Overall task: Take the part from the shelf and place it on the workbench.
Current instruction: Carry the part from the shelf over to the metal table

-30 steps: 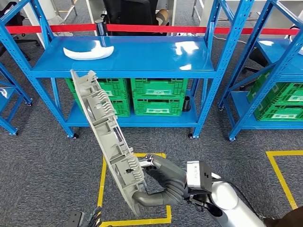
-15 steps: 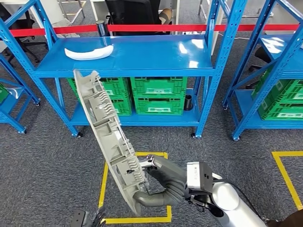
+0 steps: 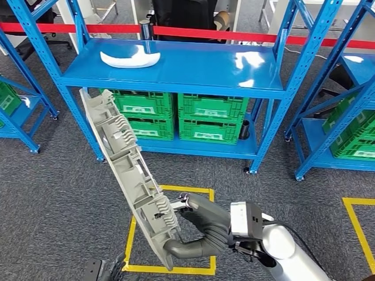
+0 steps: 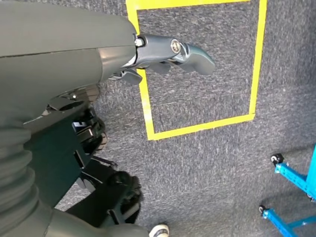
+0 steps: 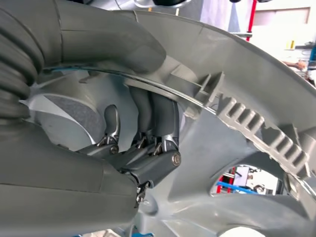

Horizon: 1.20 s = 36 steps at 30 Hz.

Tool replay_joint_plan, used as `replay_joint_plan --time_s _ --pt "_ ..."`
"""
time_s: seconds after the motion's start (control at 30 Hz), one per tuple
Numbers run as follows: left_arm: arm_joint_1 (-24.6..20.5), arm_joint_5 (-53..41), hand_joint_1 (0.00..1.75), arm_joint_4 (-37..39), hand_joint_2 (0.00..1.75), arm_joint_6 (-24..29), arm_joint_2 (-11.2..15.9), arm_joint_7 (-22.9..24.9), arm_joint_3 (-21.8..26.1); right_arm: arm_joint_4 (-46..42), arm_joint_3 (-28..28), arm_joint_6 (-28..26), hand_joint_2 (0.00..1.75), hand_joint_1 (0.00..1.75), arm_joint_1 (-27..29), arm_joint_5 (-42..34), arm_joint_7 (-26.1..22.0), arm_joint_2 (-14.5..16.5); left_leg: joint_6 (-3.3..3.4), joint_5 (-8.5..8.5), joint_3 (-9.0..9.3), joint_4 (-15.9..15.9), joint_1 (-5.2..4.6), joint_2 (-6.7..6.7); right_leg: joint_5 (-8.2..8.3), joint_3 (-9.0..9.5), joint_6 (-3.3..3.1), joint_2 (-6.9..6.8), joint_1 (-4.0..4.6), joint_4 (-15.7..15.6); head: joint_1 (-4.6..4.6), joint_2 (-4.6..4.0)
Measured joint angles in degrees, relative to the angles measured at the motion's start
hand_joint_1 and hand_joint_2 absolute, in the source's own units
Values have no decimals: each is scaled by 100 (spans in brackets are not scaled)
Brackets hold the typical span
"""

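— Above the yellow floor square (image 3: 168, 231), what does the right hand (image 3: 201, 228) hold?
— The long grey part (image 3: 128, 170), gripped at its lower end, tilted before the blue shelf (image 3: 177, 73).
— And the left hand (image 4: 164, 52)?
— Holding nothing, fingers extended over the carpet.

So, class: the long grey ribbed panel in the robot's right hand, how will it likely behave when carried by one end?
The grey panel is probably stiff: it stays straight though the right hand grips only its lower end. Its length hardly makes it swing. The moulded ribs suggest light plastic.
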Motion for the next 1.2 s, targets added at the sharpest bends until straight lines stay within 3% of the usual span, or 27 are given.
replay_joint_plan --time_s 0.03,0.1,0.17,0.27,0.33,0.4,0.47,0.5,0.53,0.57,0.6,0.67,0.7,0.83,0.9,0.97,1.0,1.03,1.07,1.13,1.2 --pt "0 0 0 1 175 2 -1 0 0 7 2 0 175 175 0 -3 0 -1 -1 -1 0 8 0 -31 111 27 -2 1 -2 -73 0 0" --pt "-2 3 0 1 175 3 -3 -1 0 16 2 0 175 175 -8 -11 -1 -3 -19 -11 -2 39 4 -99 515 368 -16 30 -13 -797 0 0" --pt "-2 22 0 2 175 3 -3 -4 1 20 5 0 175 175 -20 -21 -3 -4 -72 -29 -32 91 -9 -154 742 667 -50 94 -14 -1442 -1 0" --pt "28 50 0 9 175 3 2 -12 2 24 16 -7 175 175 -27 -36 -4 -4 -185 -16 -65 87 -9 -190 763 704 -149 99 7 -1580 -1 0" --pt "56 52 0 14 175 3 5 -13 2 24 22 -27 175 175 -30 -43 2 0 -256 -95 -108 192 1 -137 793 711 -221 65 -5 -1611 -3 1" --pt "68 52 0 19 175 3 5 -14 2 24 26 -54 175 175 -28 -51 6 4 -322 -409 -338 719 13 -38 805 717 -263 19 -19 -1630 -7 1" --pt "76 52 0 25 175 3 0 -14 2 26 30 -73 175 175 -24 -55 8 5 -368 -748 -685 1472 28 6 800 715 -276 -32 -17 -1627 -8 0" --pt "82 52 0 29 175 3 -2 -14 2 28 32 -78 175 175 -22 -55 9 5 -376 -792 -780 1679 32 14 798 716 -277 -57 -17 -1626 -8 -1" --pt "87 52 0 33 175 3 -4 -14 2 31 35 -81 175 175 -21 -55 10 5 -376 -724 -773 1675 36 22 796 719 -275 -79 -16 -1625 -8 0" --pt "90 52 0 36 175 3 -4 -14 2 33 37 -83 175 175 -22 -55 11 5 -369 -563 -655 1445 39 34 793 726 -270 -98 -17 -1624 -8 1" --pt "90 52 0 37 175 3 -3 -14 2 35 38 -83 175 175 -22 -55 11 5 -353 -353 -447 1045 39 66 787 737 -261 -116 -17 -1624 -8 1" --pt "82 52 0 38 175 3 -2 -13 2 35 39 -83 175 175 -23 -55 11 7 -296 -105 -85 315 12 160 771 750 -217 -143 5 -1617 -7 0" --pt "81 52 0 38 175 3 -1 -13 2 35 39 -83 175 175 -23 -55 13 7 -261 -69 -3 129 -4 187 768 751 -186 -156 15 -1617 -5 0" --pt "95 52 0 50 175 3 -3 -12 2 35 39 -83 175 175 -26 -56 22 8 -107 -35 9 24 -4 104 715 746 -53 -173 8 -1581 -3 1" --pt "91 54 0 54 175 3 -7 -11 3 35 38 -83 175 175 -26 -56 31 7 -37 -3 22 -13 12 61 437 549 -11 -76 -2 -1135 -2 1" --pt "92 55 0 57 175 3 -12 -12 4 36 38 -83 175 175 -21 -55 55 7 -6 3 8 -12 5 11 88 176 9 -8 -2 -366 -1 1" --pt "96 55 0 60 175 3 -14 -12 4 37 39 -85 175 175 -16 -55 75 7 -1 3 3 -8 1 -21 20 39 15 0 -3 -95 -1 0" --pt "98 55 0 63 175 3 -15 -12 4 37 39 -88 175 175 -12 -54 94 7 0 3 2 -1 -1 -56 73 6 15 3 -4 -44 0 0" --pt "98 55 0 66 175 3 -16 -12 4 37 39 -92 175 175 -8 -54 113 8 -3 2 2 10 0 -95 229 85 11 7 -7 -220 0 0" --pt "96 56 0 68 175 3 -22 -12 4 37 35 -97 175 175 -5 -53 134 9 -29 -13 -4 47 -2 -170 605 456 -7 75 -18 -987 -1 0" --pt "95 61 0 68 175 3 -26 -12 4 36 29 -98 175 175 3 -50 145 12 -92 -28 -31 89 -13 -232 763 693 -51 144 -16 -1505 -2 -1"
